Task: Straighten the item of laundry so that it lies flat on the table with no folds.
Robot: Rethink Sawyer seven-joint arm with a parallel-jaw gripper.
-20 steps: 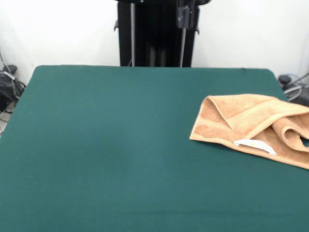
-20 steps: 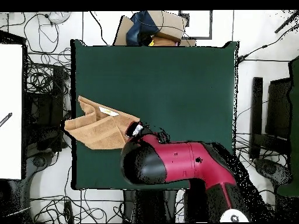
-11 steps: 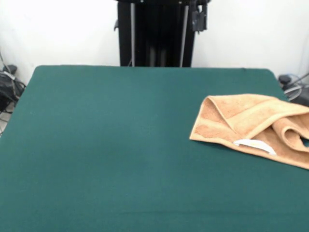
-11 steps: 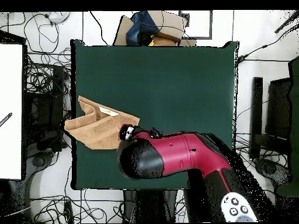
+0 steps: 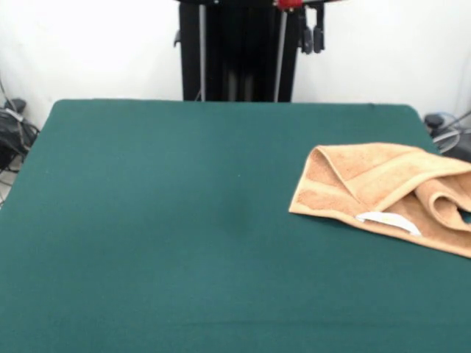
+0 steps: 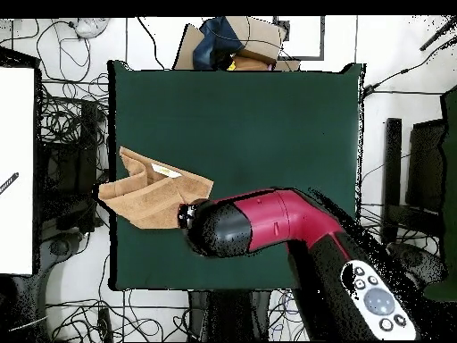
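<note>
The item of laundry (image 5: 383, 187) is a light orange-tan towel, lying crumpled near the right edge of the dark green table (image 5: 176, 220). One side is folded over and a loose roll sits at its right end. Its white label (image 5: 387, 220) faces the front. In the overhead view the towel (image 6: 150, 192) lies at the table's (image 6: 268, 116) left edge, one corner past it. My gripper (image 5: 312, 33) hangs high at the top of the front view, well above and behind the towel, open and holding nothing. From overhead the red arm (image 6: 268, 228) covers the gripper, next to the towel's corner.
The black pedestal column (image 5: 235, 51) stands behind the table's far edge. A cardboard box with a dark bag (image 6: 234, 40) sits just beyond one table edge in the overhead view. Cables (image 6: 67, 116) lie on the floor around the table, and a white panel (image 6: 16, 170) stands beside it.
The gripper has moved right along the top edge of the front view, toward the towel's side. In the overhead view the arm has swung round. The towel has not moved.
</note>
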